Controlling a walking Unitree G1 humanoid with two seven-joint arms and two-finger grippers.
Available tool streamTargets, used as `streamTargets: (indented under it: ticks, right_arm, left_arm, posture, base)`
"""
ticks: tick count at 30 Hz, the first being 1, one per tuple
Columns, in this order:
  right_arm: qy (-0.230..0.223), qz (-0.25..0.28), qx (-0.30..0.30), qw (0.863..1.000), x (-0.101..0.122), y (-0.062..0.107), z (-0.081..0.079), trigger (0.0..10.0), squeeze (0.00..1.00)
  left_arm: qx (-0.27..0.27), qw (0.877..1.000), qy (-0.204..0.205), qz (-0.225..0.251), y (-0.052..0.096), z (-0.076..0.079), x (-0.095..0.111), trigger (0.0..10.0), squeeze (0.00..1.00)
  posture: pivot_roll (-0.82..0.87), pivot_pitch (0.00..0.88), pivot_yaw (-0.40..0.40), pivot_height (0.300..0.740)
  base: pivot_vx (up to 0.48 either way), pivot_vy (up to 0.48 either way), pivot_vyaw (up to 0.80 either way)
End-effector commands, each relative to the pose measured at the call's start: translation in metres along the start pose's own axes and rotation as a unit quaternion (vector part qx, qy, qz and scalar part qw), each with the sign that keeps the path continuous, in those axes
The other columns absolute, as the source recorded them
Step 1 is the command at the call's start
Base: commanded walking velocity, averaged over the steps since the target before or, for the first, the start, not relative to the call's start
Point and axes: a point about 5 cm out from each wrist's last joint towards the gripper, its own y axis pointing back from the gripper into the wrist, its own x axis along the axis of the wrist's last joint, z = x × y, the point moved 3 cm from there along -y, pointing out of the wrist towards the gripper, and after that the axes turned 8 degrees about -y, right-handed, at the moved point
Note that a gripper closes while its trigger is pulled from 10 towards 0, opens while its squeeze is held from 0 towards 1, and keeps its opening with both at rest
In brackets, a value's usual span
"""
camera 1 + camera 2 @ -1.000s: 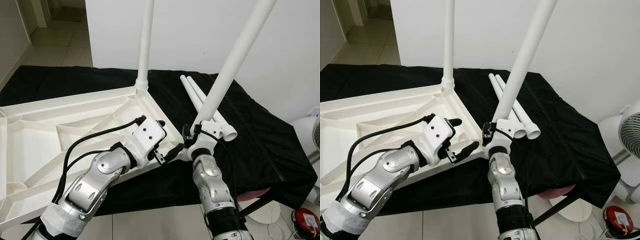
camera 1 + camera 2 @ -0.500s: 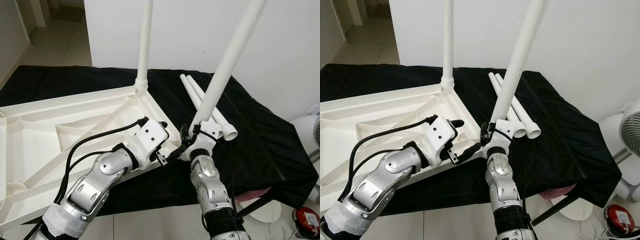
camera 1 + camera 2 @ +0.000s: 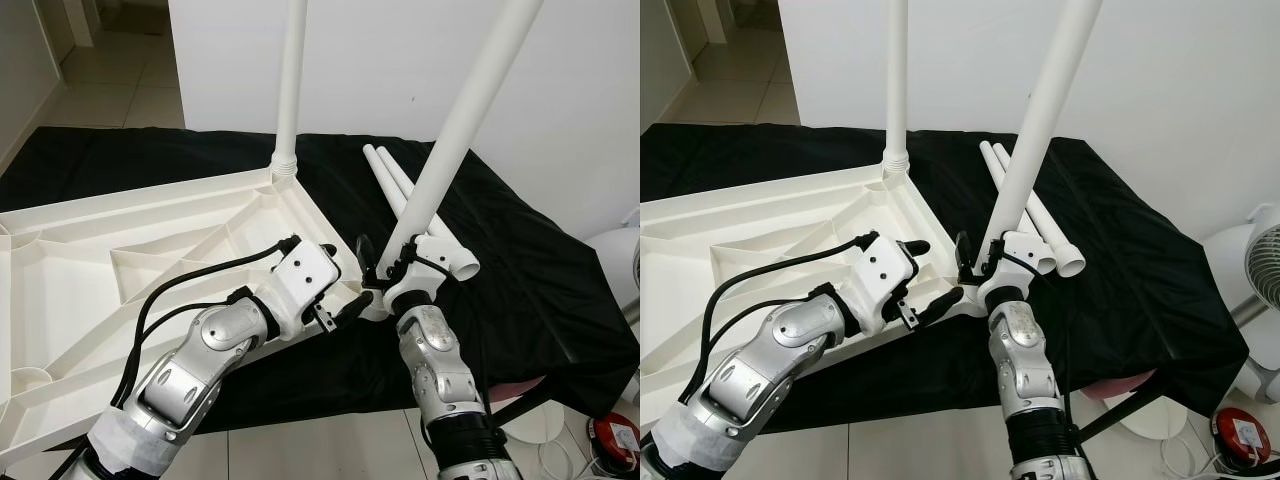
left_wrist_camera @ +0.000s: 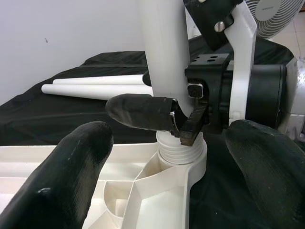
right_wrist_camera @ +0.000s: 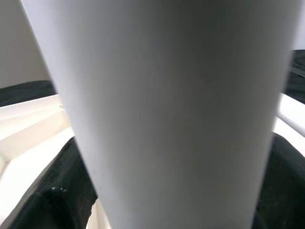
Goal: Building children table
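A white plastic tabletop point(image 3: 110, 255) lies upside down on a table covered with black cloth point(image 3: 520, 270), its ribbed underside facing up. One white leg point(image 3: 291, 80) already stands upright in the far corner socket. At the near corner, the right claw point(image 3: 385, 275) is open around the lower end of a second leg point(image 3: 455, 140), which leans up and away to the right while its foot sits at the threaded corner socket point(image 4: 181, 155). In the right wrist view that leg point(image 5: 167, 114) runs straight up between the two black fingers point(image 5: 52, 205) (the tube is so close that it is only a pale blur). The left claw point(image 3: 340, 285) hovers just beside that same corner with its fingers spread wide and nothing between them; one finger reaches toward the right claw and the base of the leg, though whether it touches cannot be told. In the left wrist view the left fingertips point(image 4: 66, 176) frame the socket, with the right claw's black finger point(image 4: 140, 112) open and clear of the leg just above the threaded collar. Two spare legs point(image 3: 415, 210) lie side by side on the cloth beyond the right claw. A white fan point(image 3: 1255, 290) stands on the tiled floor point(image 3: 110, 100) at the right.
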Motion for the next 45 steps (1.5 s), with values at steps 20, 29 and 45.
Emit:
streamTargets:
  ticks: [20,29,45]
  right_arm:
    - [0.069,-0.081,0.177,0.979,-0.009,0.005,0.025,10.0,0.0]
    - [0.071,-0.108,0.209,0.969,-0.018,0.0,0.025,10.0,0.0]
    - [0.083,-0.12,0.241,0.959,-0.018,-0.008,0.03,3.5,0.0]
  left_arm:
    - [-0.024,0.997,0.061,-0.045,-0.014,0.023,-0.034,10.0,0.0]
    - [-0.022,0.996,0.064,-0.051,-0.013,0.028,-0.04,10.0,0.0]
    - [-0.021,0.997,0.06,-0.043,-0.015,0.026,-0.036,10.0,0.0]
  posture:
    - [0.01,0.0,-0.105,0.74]
    - [0.02,0.0,-0.108,0.74]
    - [0.02,0.0,-0.11,0.74]
  base:
    - [0.0,0.0,0.0]
    - [0.0,0.0,0.0]
    - [0.0,0.0,0.0]
